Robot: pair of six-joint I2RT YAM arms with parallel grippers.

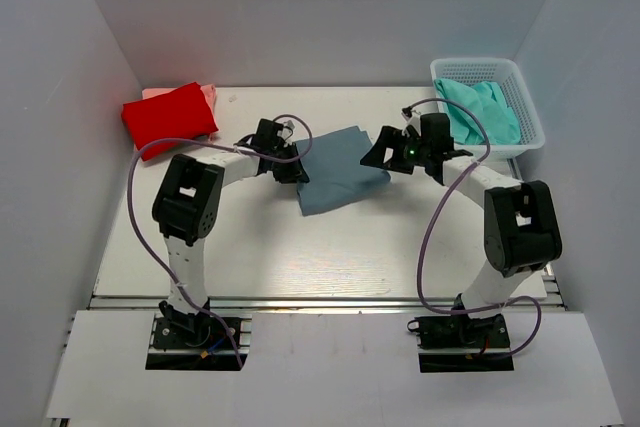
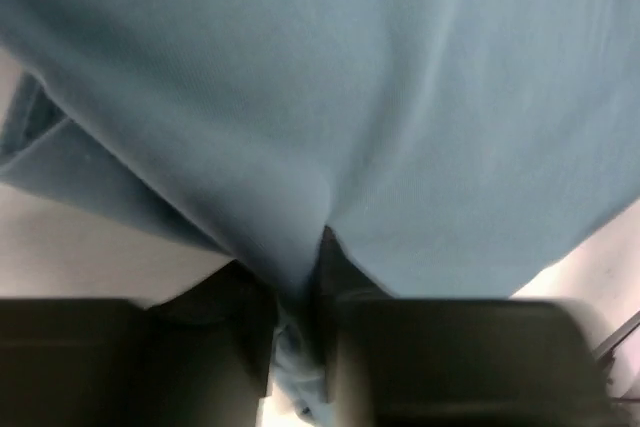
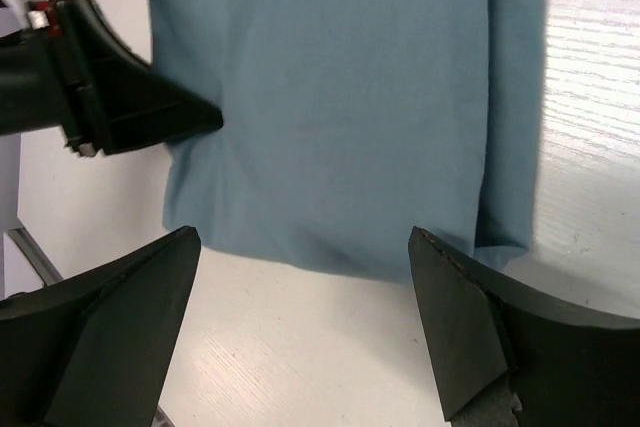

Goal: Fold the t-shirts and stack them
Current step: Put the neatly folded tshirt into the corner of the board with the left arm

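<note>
A folded dusty blue-grey t-shirt (image 1: 340, 169) lies in the middle of the table. My left gripper (image 1: 291, 167) is shut on its left edge; the left wrist view shows the cloth (image 2: 330, 97) pinched between the jaws (image 2: 300, 347). My right gripper (image 1: 376, 155) is open and empty at the shirt's right edge, raised above the table; the right wrist view shows the shirt (image 3: 340, 97) beyond its spread fingers (image 3: 305, 287). A folded red t-shirt (image 1: 170, 113) lies on a pink one (image 1: 208, 93) at the back left. Teal shirts (image 1: 480, 112) lie in the basket.
A white mesh basket (image 1: 531, 113) stands at the back right against the wall. White walls close in the table on the left, back and right. The left gripper's tip (image 3: 140, 107) shows in the right wrist view.
</note>
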